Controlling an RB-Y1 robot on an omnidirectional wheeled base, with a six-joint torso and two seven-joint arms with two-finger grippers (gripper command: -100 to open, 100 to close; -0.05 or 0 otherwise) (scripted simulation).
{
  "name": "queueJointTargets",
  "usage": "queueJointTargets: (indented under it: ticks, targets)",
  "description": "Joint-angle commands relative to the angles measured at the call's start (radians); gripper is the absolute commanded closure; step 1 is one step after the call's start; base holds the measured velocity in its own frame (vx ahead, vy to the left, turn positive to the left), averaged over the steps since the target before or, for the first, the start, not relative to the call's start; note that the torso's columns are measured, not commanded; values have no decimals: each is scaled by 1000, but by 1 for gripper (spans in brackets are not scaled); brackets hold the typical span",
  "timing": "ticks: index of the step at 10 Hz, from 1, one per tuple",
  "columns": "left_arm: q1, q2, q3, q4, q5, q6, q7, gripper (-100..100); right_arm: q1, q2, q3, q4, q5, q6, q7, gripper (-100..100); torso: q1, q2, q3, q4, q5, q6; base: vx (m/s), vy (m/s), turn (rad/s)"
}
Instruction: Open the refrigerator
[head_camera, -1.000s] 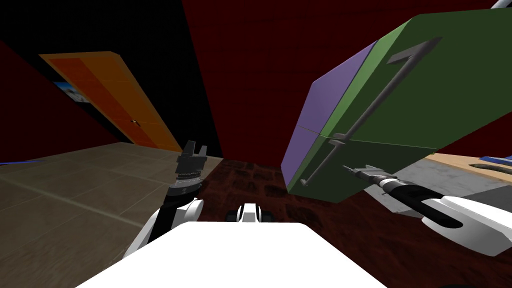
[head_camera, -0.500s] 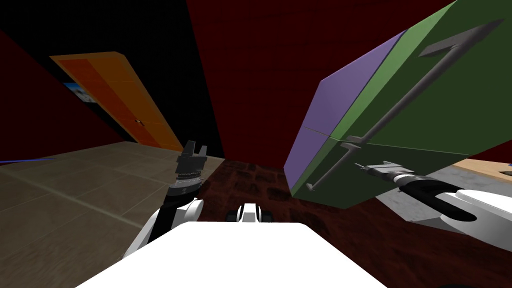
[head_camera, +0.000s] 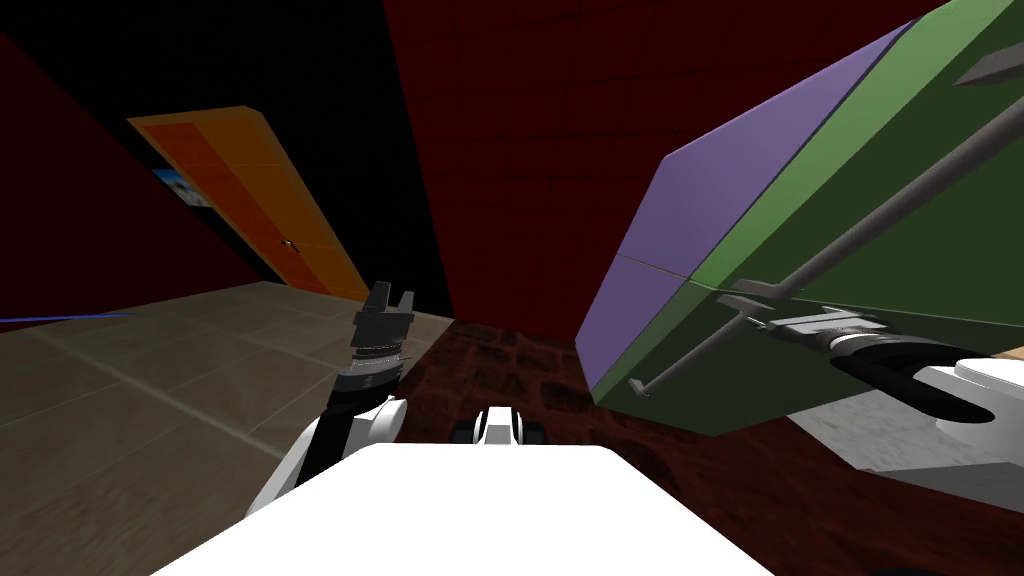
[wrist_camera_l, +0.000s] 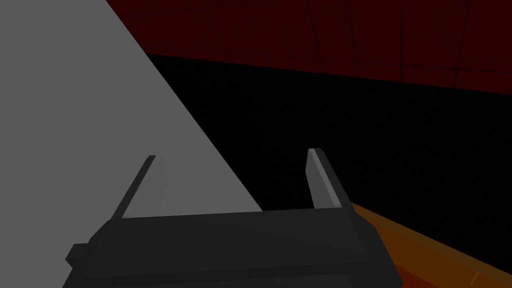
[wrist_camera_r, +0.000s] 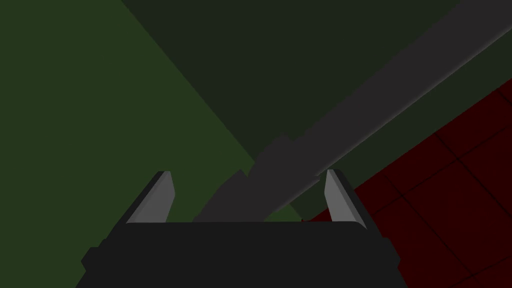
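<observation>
Head view first: the tall refrigerator (head_camera: 860, 190) with its green front and purple side panel (head_camera: 690, 230) fills the right, standing on the dark red patterned floor (head_camera: 520, 370) against a dark red wall (head_camera: 540, 150). Two thin grey bar handles run along its front edge, the long upper handle (head_camera: 900, 205) on the lighter green door and the shorter lower handle (head_camera: 695, 355) on the darker green door below it. The right gripper (head_camera: 765, 325) reaches in from the right and sits right at the top end of that lower handle, just under the seam between the two doors.

Over to the right wrist view: the right gripper (wrist_camera_r: 247, 175) is released, fingers (wrist_camera_r: 157, 197) spread wide. The grey bar (wrist_camera_r: 380, 85) runs slantwise across the dark green door, and its mounting end lies between the two fingers, neither finger pressing on it.

On the other side, the left gripper (head_camera: 392, 295) is held upright above the pale tiled floor (head_camera: 150, 400), well apart from the refrigerator. Left wrist view confirms it: the left gripper (wrist_camera_l: 232, 155) is unclenched and grasping nothing.
</observation>
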Motion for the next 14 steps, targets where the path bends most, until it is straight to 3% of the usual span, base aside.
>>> queueJointTargets:
  ticks: [1, 4, 7, 8, 9, 10, 12, 14]
  targets:
    - [0, 0, 0, 0, 0, 0, 0, 0, -35, -31, 18, 50, 11, 16, 25, -100, -3, 2, 1, 1, -1, 0, 25, 41, 6]
    - [0, 0, 0, 0, 0, 0, 0, 0, -29, -69, 5, 81, 20, 41, 48, -100, -3, -4, -6, 3, 10, -2, 36, 58, 19]
    - [0, 0, 0, 0, 0, 0, 0, 0, -29, -69, 5, 81, 20, 41, 48, -100, -4, -6, -8, 4, 14, -6, 7, 9, 3]
    - [0, 0, 0, 0, 0, 0, 0, 0, -25, -51, 29, 75, 23, 22, 51, -100, -3, -5, -7, 5, 14, -5, -8, 2, -11]
    - [0, 0, 0, 0, 0, 0, 0, 0, -19, -49, 28, 72, 23, 21, 51, -100, -1, -4, -5, 2, 9, -3, -7, 4, -14]
    - [0, 0, 0, 0, 0, 0, 0, 0, -18, -48, 30, 72, 23, 20, 51, 100, 1, -3, -3, 1, 5, -2, -7, 13, 4]
    - [0, 0, 0, 0, 0, 0, 0, 0, -20, -36, 23, 11, 28, -5, 62, 100, -2, 8, 3, 6, 8, 2, -225, -111, 29]
    - [-1, 0, 0, 0, 0, 0, 0, 0, -20, -36, 23, 11, 28, -5, 62, 100, -5, 9, 6, 4, -1, 2, -185, -140, -13]
